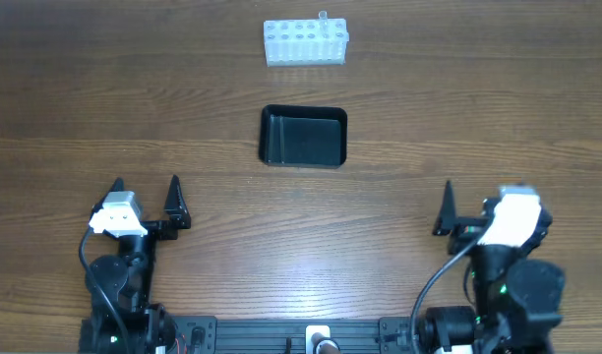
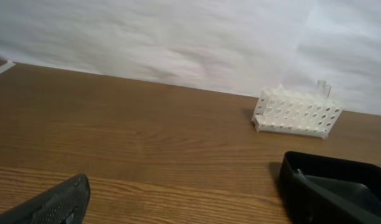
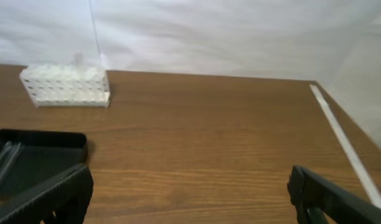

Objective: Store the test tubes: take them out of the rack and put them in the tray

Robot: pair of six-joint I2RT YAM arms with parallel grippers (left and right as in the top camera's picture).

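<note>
From above I see the rack (image 1: pixel 306 43) at the tabletop's (image 1: pixel 478 98) far side, one test tube (image 1: pixel 323 17) upright in it, and the black tray (image 1: pixel 303 136) nearer. The left end effector (image 1: pixel 146 184) sits spread open. My left wrist view has rack and tray apart. In the right wrist view, the right end effector (image 3: pixel 189 177) is wide open.

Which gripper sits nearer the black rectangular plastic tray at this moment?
Left, narrowly. The left gripper is below-left of the black rectangular plastic tray in the top view; the right gripper is below-right, slightly farther out. Both are apart from it.
</note>
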